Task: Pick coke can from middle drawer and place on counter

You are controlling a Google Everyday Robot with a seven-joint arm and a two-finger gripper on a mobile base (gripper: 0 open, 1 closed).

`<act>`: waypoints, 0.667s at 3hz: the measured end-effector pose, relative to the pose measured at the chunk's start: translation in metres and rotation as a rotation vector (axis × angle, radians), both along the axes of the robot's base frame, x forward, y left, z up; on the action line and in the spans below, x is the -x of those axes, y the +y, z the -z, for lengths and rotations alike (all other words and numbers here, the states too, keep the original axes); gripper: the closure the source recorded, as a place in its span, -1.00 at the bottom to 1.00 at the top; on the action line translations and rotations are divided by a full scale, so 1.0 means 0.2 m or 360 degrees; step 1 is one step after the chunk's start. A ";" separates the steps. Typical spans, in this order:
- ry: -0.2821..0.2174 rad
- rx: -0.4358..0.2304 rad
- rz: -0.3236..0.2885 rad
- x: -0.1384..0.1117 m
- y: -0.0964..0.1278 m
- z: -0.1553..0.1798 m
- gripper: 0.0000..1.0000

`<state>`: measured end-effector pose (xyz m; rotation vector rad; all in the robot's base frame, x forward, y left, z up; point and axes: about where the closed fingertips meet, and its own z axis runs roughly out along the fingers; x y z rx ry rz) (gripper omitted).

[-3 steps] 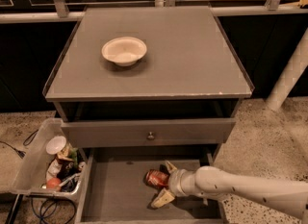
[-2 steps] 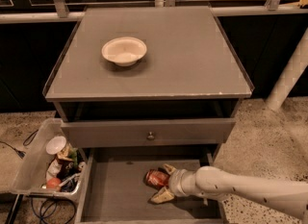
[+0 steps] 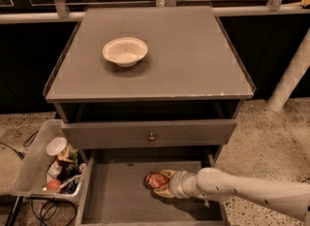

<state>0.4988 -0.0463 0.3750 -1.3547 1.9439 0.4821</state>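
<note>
The coke can (image 3: 154, 179) lies on its side on the floor of the open middle drawer (image 3: 118, 193), right of centre. My gripper (image 3: 161, 183) reaches in from the right on a white arm (image 3: 242, 193). Its tan fingers (image 3: 166, 173) sit on either side of the can, still closing on it. The can rests on the drawer floor. The grey counter (image 3: 164, 70) is above, at the top of the cabinet.
A white bowl (image 3: 125, 50) stands on the counter's left half. The shut upper drawer front with its round knob (image 3: 151, 136) overhangs the open drawer. A grey bin (image 3: 34, 169) of clutter hangs at the left. A white pole (image 3: 290, 74) stands at the right.
The gripper's fingers have drawn together from a wide spread around the can. The arm has stayed almost still. The can has barely moved.
</note>
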 end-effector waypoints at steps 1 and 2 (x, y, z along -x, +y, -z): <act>0.0000 0.0000 0.0000 0.00 0.00 0.00 0.76; 0.0013 0.0003 -0.0047 0.02 -0.03 -0.07 1.00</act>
